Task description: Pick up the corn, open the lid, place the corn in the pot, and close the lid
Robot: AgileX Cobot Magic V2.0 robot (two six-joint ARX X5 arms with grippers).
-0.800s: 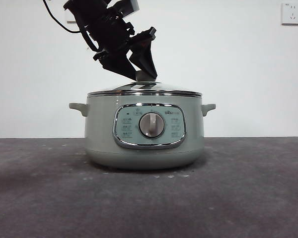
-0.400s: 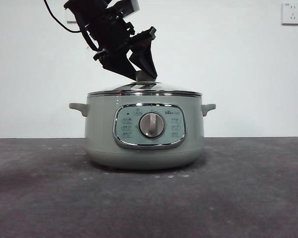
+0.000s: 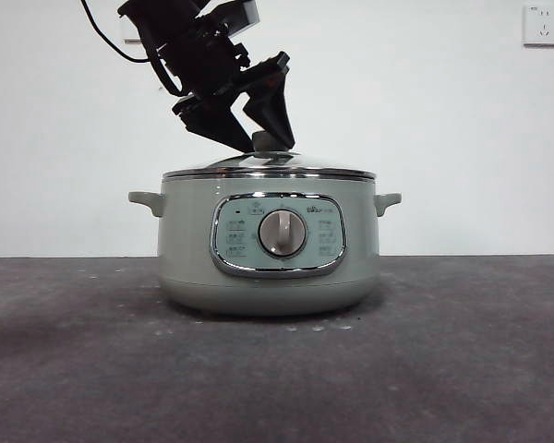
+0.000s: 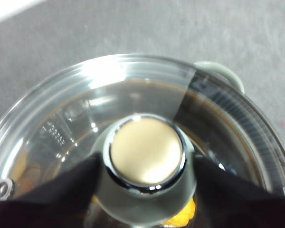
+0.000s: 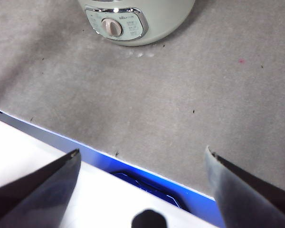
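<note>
At upper left of the front view, the left gripper (image 3: 258, 138) straddles the knob (image 4: 146, 151) of the lid (image 3: 268, 170), jaws parted beside it rather than pinching. The lid sits on the pot (image 3: 268, 249) at centre frame. The corn (image 4: 180, 219) shows as yellow under the glass, inside. Risk: a jaw catching the knob could drag the lid askew. Panel print is too small to read. The right gripper (image 5: 142, 164) waits, jaws wide apart.

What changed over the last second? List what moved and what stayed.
The left gripper opened wider at the lid's knob, its jaws either side of it. The lid stayed seated on the pot. Corn shows through the glass.
</note>
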